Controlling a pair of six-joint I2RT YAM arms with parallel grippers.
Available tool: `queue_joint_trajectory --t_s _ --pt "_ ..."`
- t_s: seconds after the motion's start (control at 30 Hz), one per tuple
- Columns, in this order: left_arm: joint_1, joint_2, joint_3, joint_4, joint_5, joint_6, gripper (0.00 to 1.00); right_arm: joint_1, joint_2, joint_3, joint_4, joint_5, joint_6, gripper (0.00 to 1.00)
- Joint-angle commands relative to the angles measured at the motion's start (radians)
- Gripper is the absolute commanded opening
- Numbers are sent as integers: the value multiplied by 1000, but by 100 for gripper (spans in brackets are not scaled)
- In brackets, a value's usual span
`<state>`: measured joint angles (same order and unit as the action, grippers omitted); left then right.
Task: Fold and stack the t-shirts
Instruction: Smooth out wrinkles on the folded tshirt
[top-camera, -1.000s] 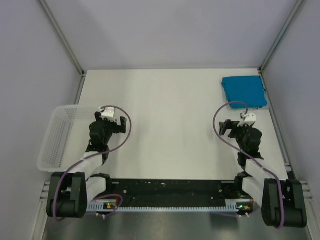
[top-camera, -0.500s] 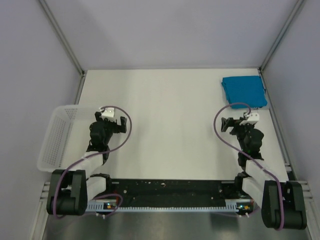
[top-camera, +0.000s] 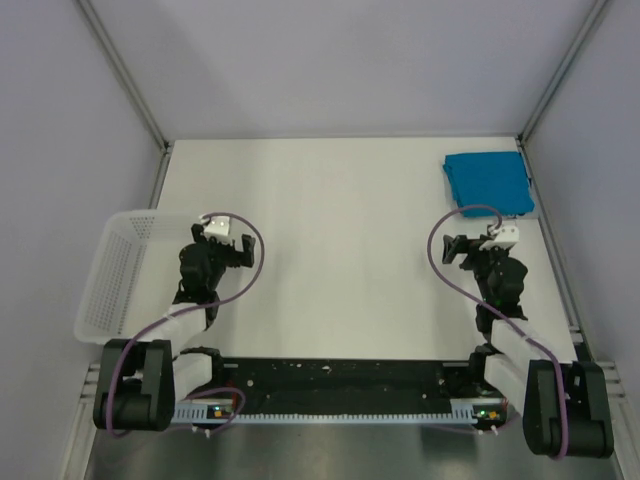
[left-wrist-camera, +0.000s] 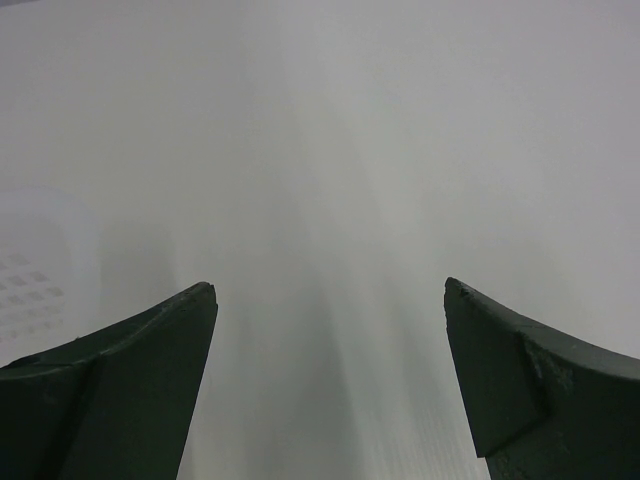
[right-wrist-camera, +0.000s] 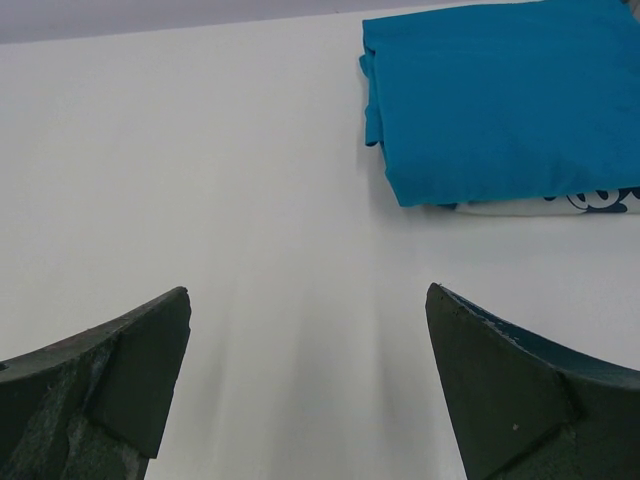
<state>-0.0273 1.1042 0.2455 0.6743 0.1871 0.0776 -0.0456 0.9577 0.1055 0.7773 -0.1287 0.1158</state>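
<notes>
Seen from above, the folded teal-blue t-shirt (top-camera: 487, 182) lies in the far right corner of the surface (top-camera: 330, 200), its right side close along the right edge. A white mesh basket (top-camera: 112, 280) sits at the left edge. The left tool (top-camera: 238, 250) hovers just beside the basket. The right tool (top-camera: 455, 248) hangs near the right edge, apart from the shirt. Broad bare surface stretches between them.

At the left wrist, the left tool (left-wrist-camera: 330, 295) is spread wide, gripping nothing, with the blurred basket (left-wrist-camera: 40, 260) to its left.

At the right wrist, the right tool (right-wrist-camera: 308, 295) is likewise spread. The teal-blue t-shirt (right-wrist-camera: 500, 100) lies ahead on the right, stacked on a printed t-shirt (right-wrist-camera: 560, 206) that shows only as a strip along its near edge.
</notes>
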Motion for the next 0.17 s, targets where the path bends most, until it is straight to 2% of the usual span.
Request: queue_joint_trajectory --t_s 0.0,0.13 --pt "3 -15 -15 61 23 4 99 12 4 -9 48 6 8 99" --pt "4 -21 -18 61 25 1 99 12 6 -6 46 6 8 99"
